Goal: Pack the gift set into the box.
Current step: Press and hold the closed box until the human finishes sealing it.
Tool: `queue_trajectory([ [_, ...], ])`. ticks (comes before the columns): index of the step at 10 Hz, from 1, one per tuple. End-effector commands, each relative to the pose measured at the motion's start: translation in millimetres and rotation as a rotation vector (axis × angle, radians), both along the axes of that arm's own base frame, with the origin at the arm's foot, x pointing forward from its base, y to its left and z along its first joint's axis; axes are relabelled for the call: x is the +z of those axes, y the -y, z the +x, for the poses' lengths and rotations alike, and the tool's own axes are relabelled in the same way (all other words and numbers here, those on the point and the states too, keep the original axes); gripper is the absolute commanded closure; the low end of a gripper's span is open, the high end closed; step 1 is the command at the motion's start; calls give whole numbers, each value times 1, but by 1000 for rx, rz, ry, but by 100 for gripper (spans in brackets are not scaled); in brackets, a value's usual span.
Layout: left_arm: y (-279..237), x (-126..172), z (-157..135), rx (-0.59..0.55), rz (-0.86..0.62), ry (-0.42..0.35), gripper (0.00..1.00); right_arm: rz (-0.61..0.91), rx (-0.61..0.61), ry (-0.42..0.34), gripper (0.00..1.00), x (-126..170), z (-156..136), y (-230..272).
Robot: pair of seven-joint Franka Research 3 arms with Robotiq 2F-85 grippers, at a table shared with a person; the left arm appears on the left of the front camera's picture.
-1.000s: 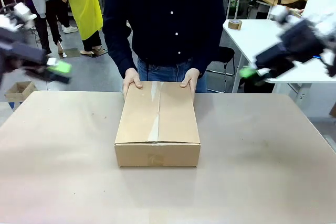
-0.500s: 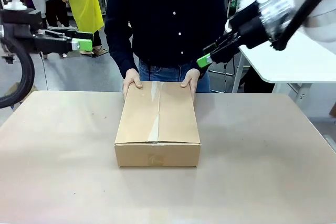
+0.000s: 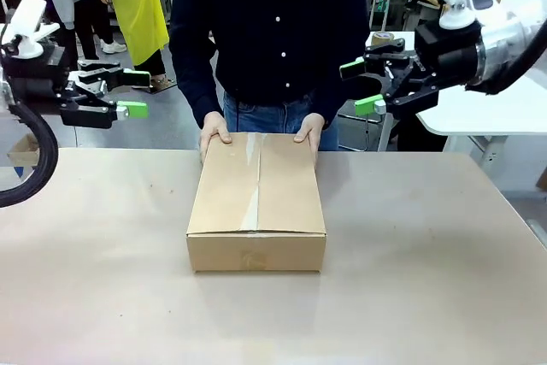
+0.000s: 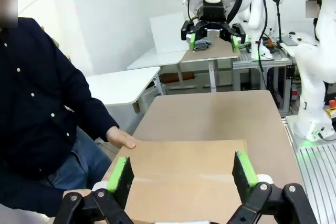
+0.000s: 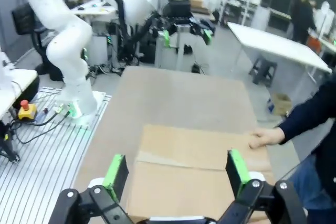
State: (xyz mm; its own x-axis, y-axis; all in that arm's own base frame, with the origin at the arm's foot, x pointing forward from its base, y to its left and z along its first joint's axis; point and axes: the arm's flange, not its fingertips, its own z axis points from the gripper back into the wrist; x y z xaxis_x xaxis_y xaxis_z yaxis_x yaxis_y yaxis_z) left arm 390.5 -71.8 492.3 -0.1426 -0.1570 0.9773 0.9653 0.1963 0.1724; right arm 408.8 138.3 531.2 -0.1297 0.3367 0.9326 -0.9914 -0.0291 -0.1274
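Now the box [image 3: 256, 198] sits closed, centred on the table [image 3: 102, 254], a person's hands [image 3: 214, 132] on its far edge — left tool [image 3: 135, 93] and right tool [image 3: 360, 85] hover high, both spread wide, empty.

Your box [image 3: 256, 198]: shut, flat on the table [image 3: 102, 279].
You see a plain brown cardboard carton, top flaps folded down and meeting along a lengthwise seam that carries a pale, shiny strip. It lies mid-table, long side running from near to far, its far end close to the table's far edge.
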Motion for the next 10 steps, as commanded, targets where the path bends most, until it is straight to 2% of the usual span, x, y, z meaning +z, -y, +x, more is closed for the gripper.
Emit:
queue_trajectory([
  [1, 4, 13, -5, -5, -21, -15, 0, -66, -96, -40, 0, 19, 0, -10],
  [2, 4, 13, -5, -5, -21, -15, 0, -66, -96, -40, 0, 19, 0, -10],
  [3, 2, 5, -2, -5, -4, -2, 0, -31, -42, -11, 0, 5, 2, -3],
  [4, 6, 3, 17, -32, -39, 59, 0, -43, -99, 39, 0, 1, 19, -14],
  [5, 14, -18, 31, 47, -23, 62, 0, -29, -80, 77, 0, -22, 27, -23],
  [7, 35, -71, 64, -22, -48, 33, 0, 0, -30, 32, 0, -89, 53, -44],
  [9, 68, -103, 100, -131, 16, -5, 0, 36, -80, 22, 0, -143, 89, -69],
  [10, 83, -113, 115, -207, 56, -13, 0, 37, -61, 17, 0, -165, 103, -73],
])
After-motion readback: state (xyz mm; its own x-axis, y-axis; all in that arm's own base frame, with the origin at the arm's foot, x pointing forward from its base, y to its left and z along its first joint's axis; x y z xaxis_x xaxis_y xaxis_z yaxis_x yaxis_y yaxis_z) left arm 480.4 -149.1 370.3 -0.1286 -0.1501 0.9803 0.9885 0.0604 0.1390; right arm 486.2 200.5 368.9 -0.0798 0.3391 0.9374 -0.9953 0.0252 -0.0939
